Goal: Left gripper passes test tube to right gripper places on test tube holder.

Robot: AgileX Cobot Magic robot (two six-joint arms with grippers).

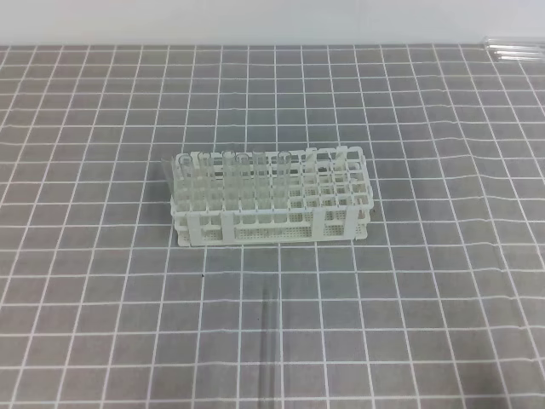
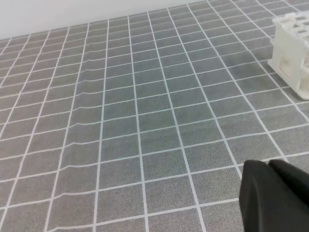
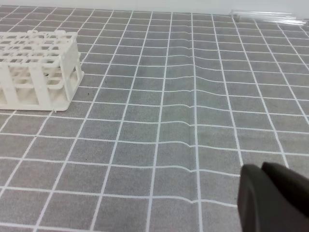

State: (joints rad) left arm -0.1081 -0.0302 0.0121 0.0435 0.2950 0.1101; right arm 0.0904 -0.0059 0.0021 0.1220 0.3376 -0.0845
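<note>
Left gripper (image 2: 275,195) pressed shut, empty, low over grey gridded cloth (image 1: 85,324). White test tube holder (image 1: 272,223) mid-cloth, clear tubes (image 1: 230,175) upright in its left holes. Test tube (image 1: 271,341) flat on cloth just before holder. Right gripper (image 3: 273,195) likewise shut, empty.

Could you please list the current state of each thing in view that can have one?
White plastic lattice test tube holder: upright on the mat, clear tubes standing in its back row.
Slender clear glass test tube: lying flat on the mat before the holder, untouched.
Spare clear tubes: lying at the far right corner.
Black left gripper: shut, empty.
Black right gripper: shut, empty.
</note>
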